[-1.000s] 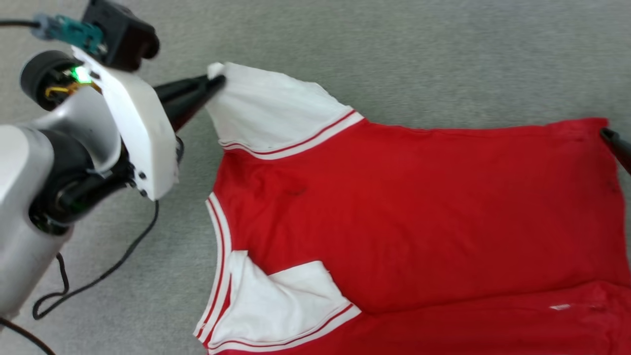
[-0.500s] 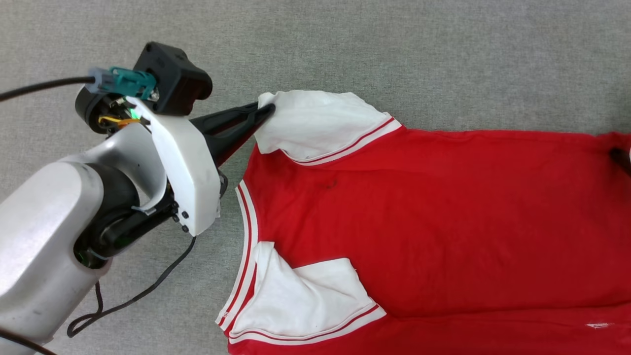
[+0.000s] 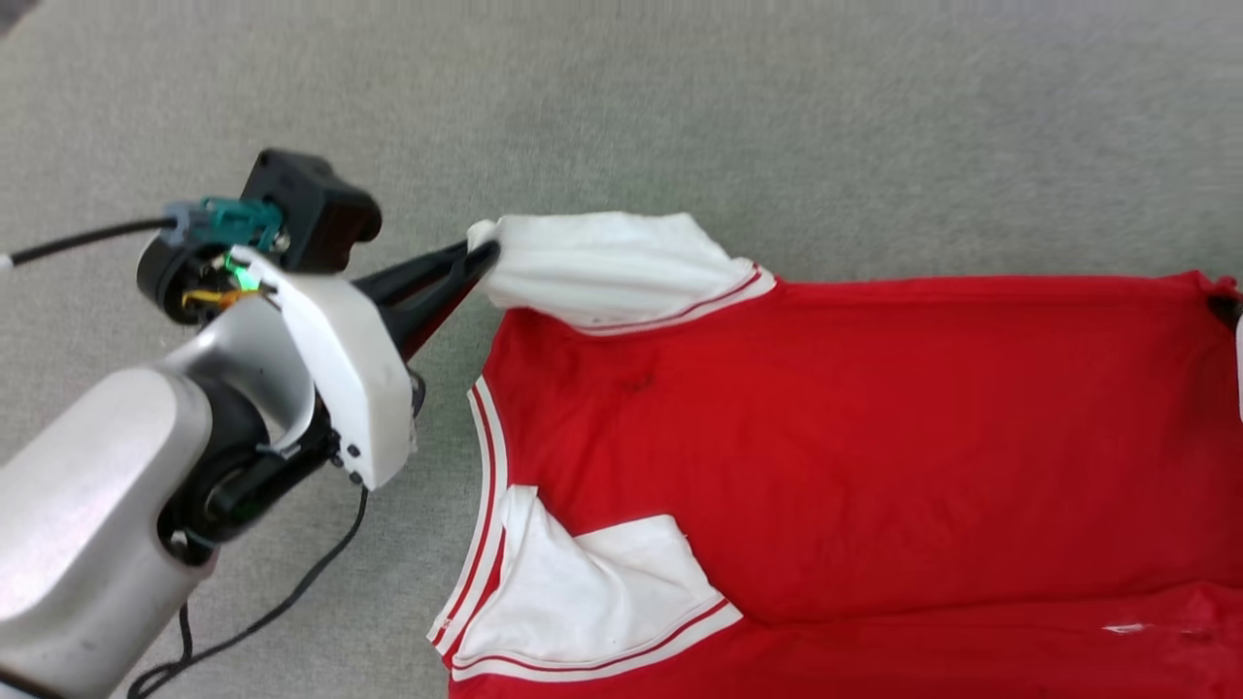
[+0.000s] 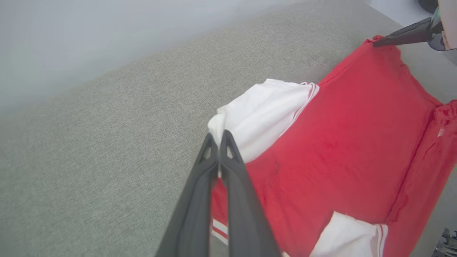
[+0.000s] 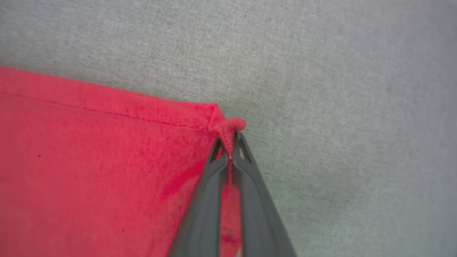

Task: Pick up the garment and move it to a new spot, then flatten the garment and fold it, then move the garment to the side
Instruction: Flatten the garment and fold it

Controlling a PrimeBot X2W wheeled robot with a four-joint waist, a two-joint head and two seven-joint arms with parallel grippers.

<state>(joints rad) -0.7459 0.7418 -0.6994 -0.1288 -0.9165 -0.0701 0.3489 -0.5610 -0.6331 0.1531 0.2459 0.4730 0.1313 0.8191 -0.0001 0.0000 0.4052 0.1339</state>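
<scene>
Two pincers grip the garment [image 3: 825, 437], one at each end of its far edge. At your far left in the head view, the pale left forearm [image 3: 87, 544] reaches in, and a black cable [image 3: 291, 602] trails beneath it on the grey woven surface [image 3: 777, 116]. Your left pincer [image 3: 486, 254] is closed tight on the outer edge of the upper white sleeve [image 3: 612, 267], which is bunched toward the grip. Moving right, the red body lies spread out with its striped neckline trim [image 3: 486, 505] facing left. A second white sleeve [image 3: 592, 592] lies folded in over the red near the bottom. A further red layer runs along the bottom edge. At the far right, your right pincer [image 5: 230, 141] is clamped on the red hem corner, with a small nub of fabric poking past its tips. Between the two grips the far edge runs nearly straight.
</scene>
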